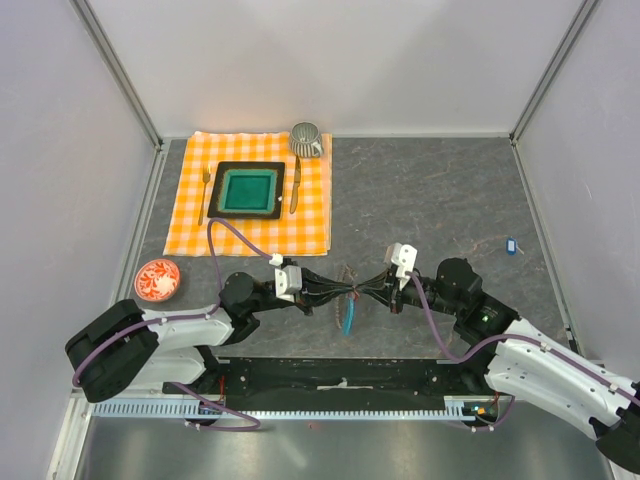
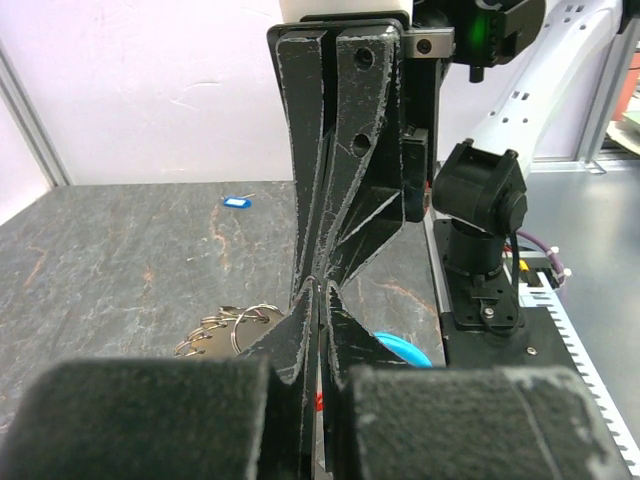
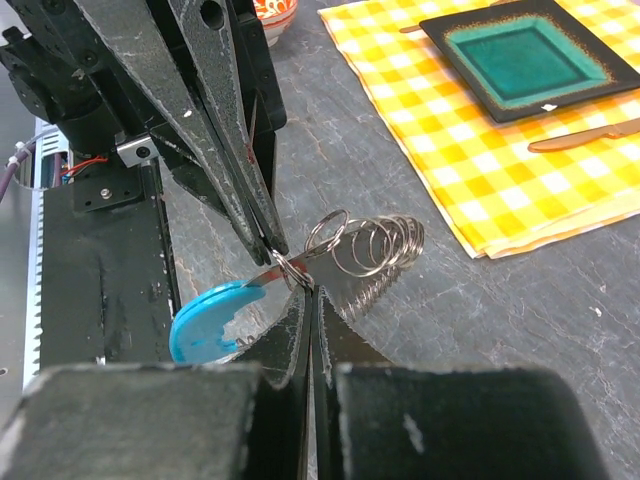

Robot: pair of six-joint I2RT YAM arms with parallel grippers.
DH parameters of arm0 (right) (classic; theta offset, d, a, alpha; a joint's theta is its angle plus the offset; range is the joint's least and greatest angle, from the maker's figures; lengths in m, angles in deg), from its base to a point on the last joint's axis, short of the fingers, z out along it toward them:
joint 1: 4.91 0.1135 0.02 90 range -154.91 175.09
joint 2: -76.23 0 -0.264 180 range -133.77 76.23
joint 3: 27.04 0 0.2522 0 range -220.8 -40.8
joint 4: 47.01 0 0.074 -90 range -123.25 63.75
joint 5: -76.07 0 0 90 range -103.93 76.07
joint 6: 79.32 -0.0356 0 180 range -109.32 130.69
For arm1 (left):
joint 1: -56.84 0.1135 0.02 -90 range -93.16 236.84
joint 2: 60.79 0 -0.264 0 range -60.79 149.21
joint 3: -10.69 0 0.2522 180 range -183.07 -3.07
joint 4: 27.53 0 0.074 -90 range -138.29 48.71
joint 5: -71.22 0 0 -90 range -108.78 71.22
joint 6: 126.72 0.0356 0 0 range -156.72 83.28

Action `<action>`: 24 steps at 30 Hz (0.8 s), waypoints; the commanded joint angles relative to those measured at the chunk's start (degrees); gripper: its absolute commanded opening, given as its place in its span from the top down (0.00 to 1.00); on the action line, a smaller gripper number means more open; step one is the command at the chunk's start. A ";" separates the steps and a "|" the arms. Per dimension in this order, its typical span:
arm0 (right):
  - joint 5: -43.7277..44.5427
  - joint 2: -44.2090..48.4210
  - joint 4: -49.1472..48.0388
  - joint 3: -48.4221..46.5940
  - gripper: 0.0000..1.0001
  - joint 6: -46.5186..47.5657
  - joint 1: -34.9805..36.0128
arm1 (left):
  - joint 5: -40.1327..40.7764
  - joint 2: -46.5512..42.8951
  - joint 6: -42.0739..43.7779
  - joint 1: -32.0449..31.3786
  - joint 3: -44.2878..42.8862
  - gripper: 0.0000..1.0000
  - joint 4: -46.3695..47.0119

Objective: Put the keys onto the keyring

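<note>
My two grippers meet tip to tip over the near middle of the table. The left gripper is shut on the red key; only a red sliver shows between its fingers, and a silver blade with a red speck shows at the tips. The right gripper is shut on the keyring at the end of its wire coil, right against the key. The keyring's light-blue strip hangs below the tips. The blue key lies alone at the far right.
An orange checked cloth at the back left carries a green square plate, a fork, a knife and a grey cup. A red-patterned bowl sits at the left edge.
</note>
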 commanded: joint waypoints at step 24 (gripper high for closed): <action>-23.68 -5.82 -19.41 2.82 1.00 -6.30 -4.75 | -11.31 -4.98 -3.92 1.78 -1.70 0.98 19.73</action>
